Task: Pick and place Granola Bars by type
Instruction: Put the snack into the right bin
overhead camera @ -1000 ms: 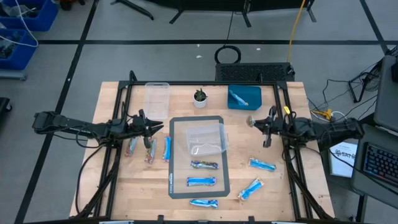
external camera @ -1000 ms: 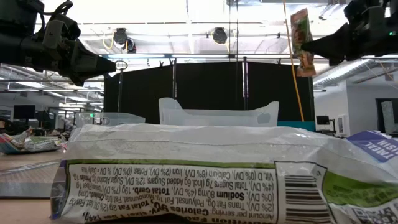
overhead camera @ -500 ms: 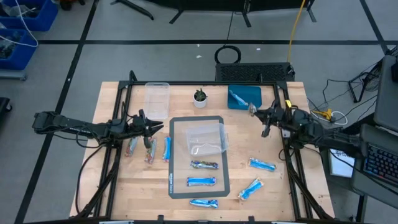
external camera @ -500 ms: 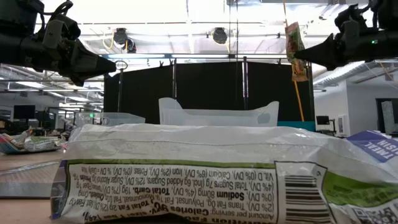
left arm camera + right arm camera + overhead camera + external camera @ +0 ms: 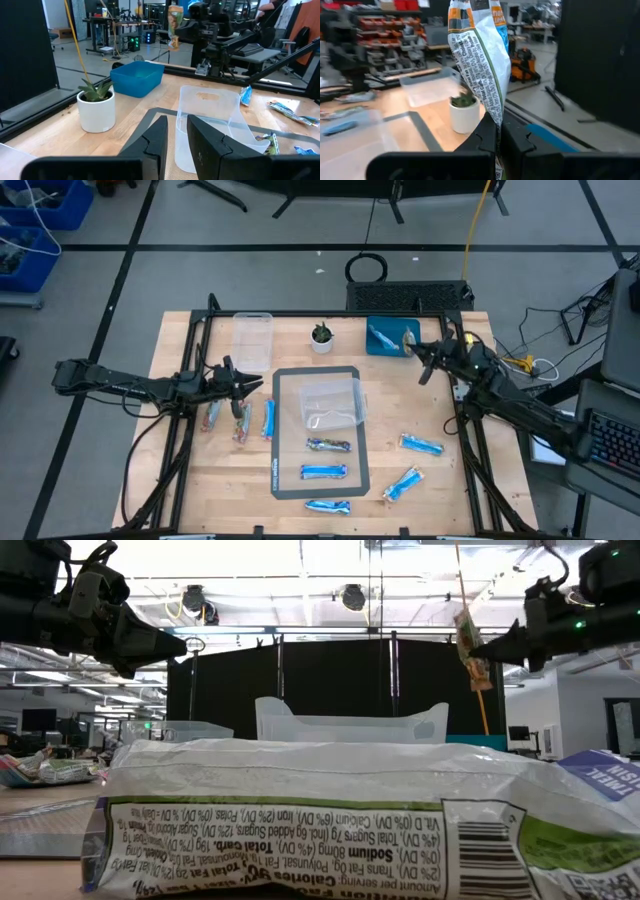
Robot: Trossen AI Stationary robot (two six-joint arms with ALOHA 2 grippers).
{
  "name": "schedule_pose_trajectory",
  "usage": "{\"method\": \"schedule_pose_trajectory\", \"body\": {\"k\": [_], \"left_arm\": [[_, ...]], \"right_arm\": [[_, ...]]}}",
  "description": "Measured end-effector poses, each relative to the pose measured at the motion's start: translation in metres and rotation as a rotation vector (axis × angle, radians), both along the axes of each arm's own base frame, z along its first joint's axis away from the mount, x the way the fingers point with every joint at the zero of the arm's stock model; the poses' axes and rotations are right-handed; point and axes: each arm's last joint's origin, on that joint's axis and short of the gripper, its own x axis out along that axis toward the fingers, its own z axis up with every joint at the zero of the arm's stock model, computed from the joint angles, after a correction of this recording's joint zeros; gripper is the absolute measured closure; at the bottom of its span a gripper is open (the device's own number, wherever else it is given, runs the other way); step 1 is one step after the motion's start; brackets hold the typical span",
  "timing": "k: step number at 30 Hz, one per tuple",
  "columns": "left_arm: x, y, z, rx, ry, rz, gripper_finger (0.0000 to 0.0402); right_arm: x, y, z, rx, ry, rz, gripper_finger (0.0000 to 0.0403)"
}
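My right gripper [image 5: 413, 349] is shut on a green, white and orange granola bar [image 5: 480, 55], lifted high above the right part of the blue bin [image 5: 385, 338]. A blue bar [image 5: 378, 333] lies in the bin. More bars lie flat on the table: three at the left [image 5: 241, 423], two on the grey mat [image 5: 325, 471], one just off its near edge and two at the right [image 5: 421, 445]. My left gripper [image 5: 250, 385] hovers level by the mat's far left corner, its fingers [image 5: 157, 142] a little apart with nothing between them. My right gripper pinches the bar's flat wrapper between its two fingers, a little below the middle [image 5: 496, 116]. The fingers reach in level from the table's right side and lie across the bar. The bar stands nearly upright, slightly tilted, clear of everything, and most of it rises above the fingers [image 5: 468, 640].
A clear tub [image 5: 330, 402] stands on the mat, and another [image 5: 253, 340] at the far left. A small white plant pot [image 5: 321, 338] sits between that tub and the bin. One large-looking bar [image 5: 300, 820] lies close in front of the low camera.
My right gripper has swung toward the table's far edge and a little left, from beside the mat's far right corner to over the blue bin. It stays shut on the bar, which has tipped slightly.
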Motion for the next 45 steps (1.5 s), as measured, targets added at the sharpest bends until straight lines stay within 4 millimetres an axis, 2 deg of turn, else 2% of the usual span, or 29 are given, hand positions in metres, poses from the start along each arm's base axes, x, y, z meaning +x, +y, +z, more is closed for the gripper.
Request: {"method": "schedule_pose_trajectory", "body": {"k": [14,24,32,38,45], "left_arm": [[0.000,0.000,0.000,0.000,0.000,0.000,0.0323],[0.000,0.000,0.000,0.000,0.000,0.000,0.0323],[0.000,0.000,0.000,0.000,0.000,0.000,0.0323],[0.000,0.000,0.000,0.000,0.000,0.000,0.0323],[0.000,0.000,0.000,0.000,0.000,0.000,0.0323]], "right_arm": [[0.009,-0.026,-0.014,0.154,0.066,-0.074,0.0401],[0.018,-0.047,0.006,0.170,0.127,-0.125,0.0401],[0.028,-0.069,0.011,0.239,0.247,-0.156,0.0401],[0.034,-0.081,0.006,0.285,0.327,-0.163,0.0401],[0.035,-0.090,-0.010,0.341,0.400,-0.174,0.0401]]}}
